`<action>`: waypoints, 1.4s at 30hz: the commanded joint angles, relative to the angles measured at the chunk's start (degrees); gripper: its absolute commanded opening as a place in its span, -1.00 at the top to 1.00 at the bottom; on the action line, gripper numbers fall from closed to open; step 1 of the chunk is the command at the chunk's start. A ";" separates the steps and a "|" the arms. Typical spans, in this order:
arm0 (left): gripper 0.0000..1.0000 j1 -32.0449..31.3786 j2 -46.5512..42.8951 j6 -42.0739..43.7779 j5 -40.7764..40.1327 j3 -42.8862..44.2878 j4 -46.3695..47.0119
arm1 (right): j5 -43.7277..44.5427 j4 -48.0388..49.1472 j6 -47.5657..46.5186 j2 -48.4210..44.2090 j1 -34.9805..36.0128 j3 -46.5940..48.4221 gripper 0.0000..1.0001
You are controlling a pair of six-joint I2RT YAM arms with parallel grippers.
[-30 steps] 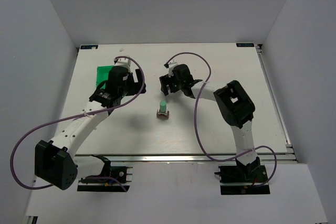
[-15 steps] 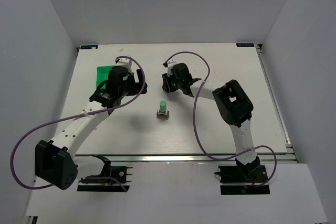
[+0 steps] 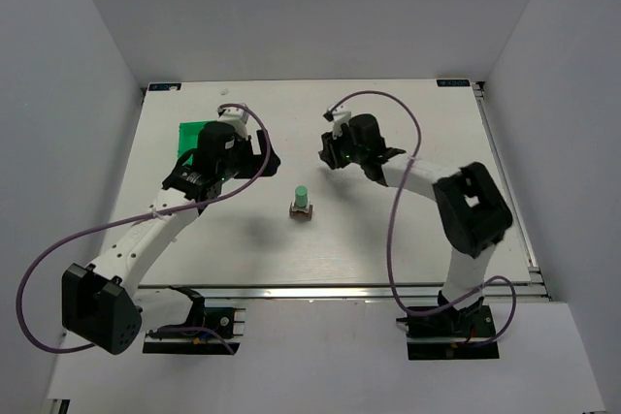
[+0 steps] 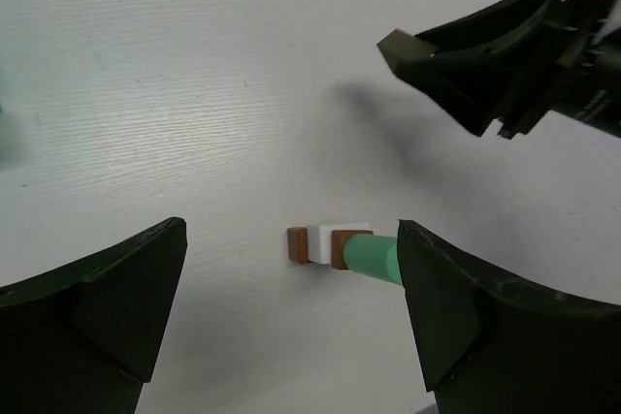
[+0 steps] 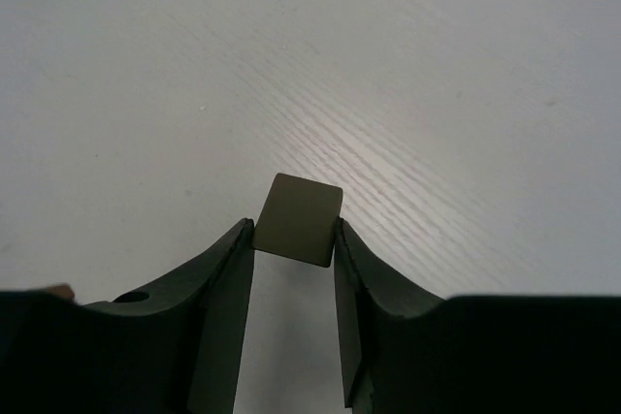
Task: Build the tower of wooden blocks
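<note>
The wood block tower [image 3: 302,204] stands mid-table: brown and whitish blocks with a mint-green cylinder on top. In the left wrist view the wood block tower [image 4: 335,247] lies below and between my wide-open left gripper [image 4: 291,232], nearer its right finger and not touched. From above, the left gripper [image 3: 260,158] hovers up-left of the tower. My right gripper [image 5: 294,230] is shut on a small square block [image 5: 299,218] that looks dark olive in shadow, held at the fingertips above the table. The right gripper [image 3: 333,150] sits up-right of the tower.
A green bin [image 3: 190,133] sits at the back left, partly hidden behind the left arm. Purple cables loop over both arms. The right gripper [image 4: 485,65] shows at the top right of the left wrist view. Grey walls enclose the white table [image 3: 437,123].
The right gripper closed on the small block and the right arm swung to the right, away from the left arm. The left arm barely shifted. The tower stayed put.
</note>
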 commanded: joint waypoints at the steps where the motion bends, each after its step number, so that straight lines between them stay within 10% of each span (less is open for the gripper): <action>1: -0.96 -0.47 -3.64 -1.40 7.08 1.81 0.01 | -7.96 6.06 -8.42 -11.26 -1.53 -4.67 0.70; 12: -0.96 -0.91 -3.21 -5.44 34.84 -2.49 10.46 | -43.14 15.11 -19.70 -33.86 -1.00 -25.95 0.70; 20: -0.96 -1.61 -4.87 6.47 51.88 -8.38 18.03 | -43.96 8.12 -4.61 -33.61 -1.35 -17.89 0.63; 24: -0.96 -2.05 -6.63 13.00 52.53 -10.23 17.33 | -47.53 -7.55 -4.24 -29.57 -1.35 -9.26 0.63; 42: -0.91 -2.58 -4.44 20.48 50.32 -7.95 14.68 | -59.76 -18.29 -5.29 -28.15 -0.74 -4.42 0.55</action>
